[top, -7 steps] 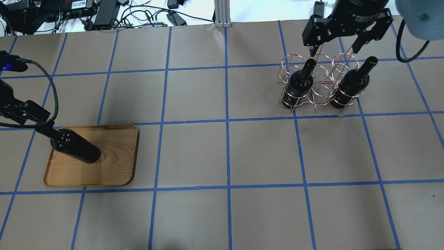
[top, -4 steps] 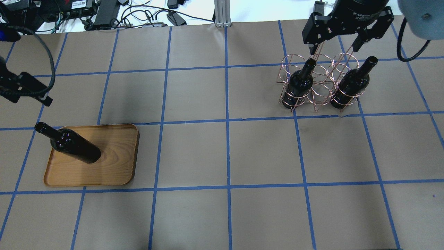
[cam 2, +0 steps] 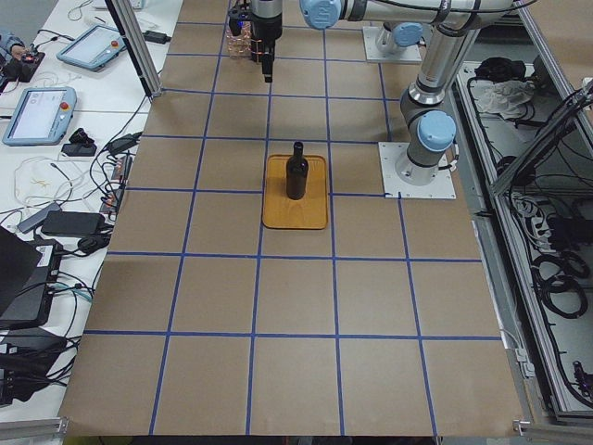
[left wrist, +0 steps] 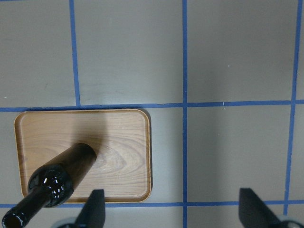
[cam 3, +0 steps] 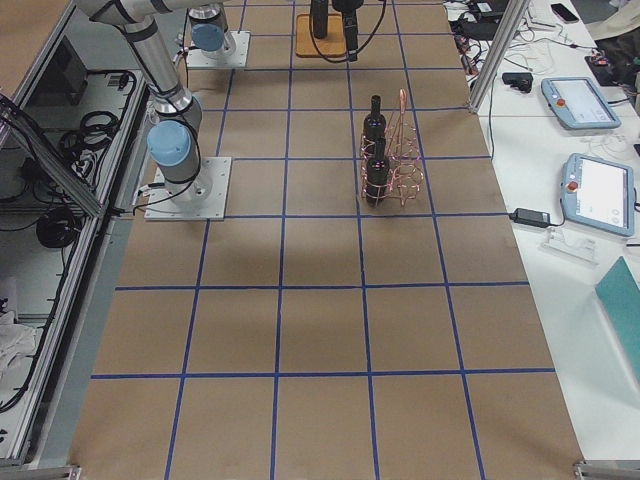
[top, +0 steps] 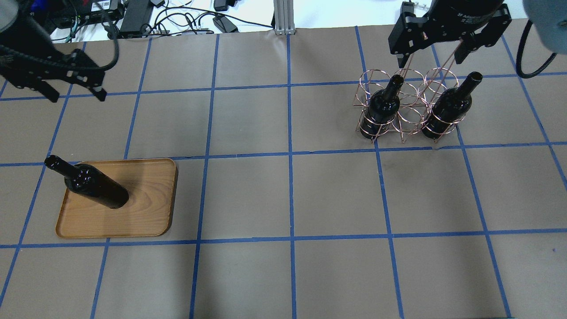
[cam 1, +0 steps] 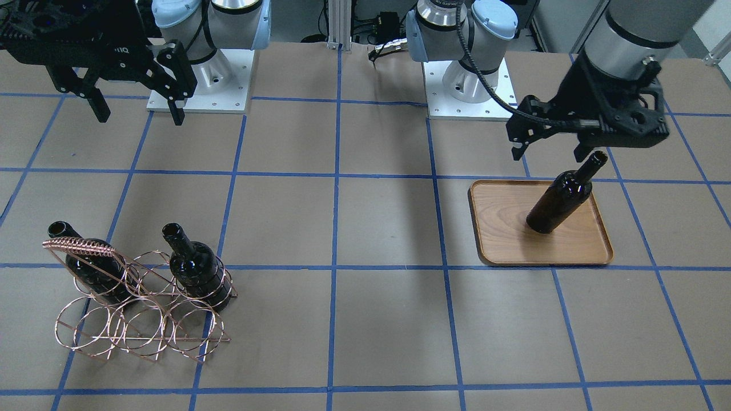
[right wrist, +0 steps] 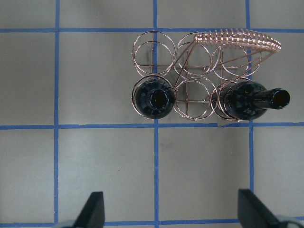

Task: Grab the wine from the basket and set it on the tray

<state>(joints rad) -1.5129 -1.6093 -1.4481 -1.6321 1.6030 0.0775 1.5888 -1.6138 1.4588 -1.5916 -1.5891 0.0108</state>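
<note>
One dark wine bottle (top: 95,188) stands upright on the wooden tray (top: 150,212), free of any gripper; it also shows in the front view (cam 1: 562,197) and the left wrist view (left wrist: 57,178). My left gripper (top: 77,95) is open and empty, raised above and beyond the tray (cam 1: 502,240). Two more bottles (top: 382,108) (top: 447,113) stand in the copper wire basket (cam 1: 80,246) at the right. My right gripper (top: 427,53) is open and empty, high over the basket (right wrist: 237,38).
The table is brown paper with a blue tape grid. Cables and power bricks (top: 133,17) lie past the far edge. The arm bases (cam 1: 197,74) (cam 1: 468,85) stand on the robot's side. The basket's other loops hold nothing.
My left gripper was at the neck of the bottle on the tray; it has let go, risen and moved toward the far side. The bottle stays upright. The right gripper has barely moved.
</note>
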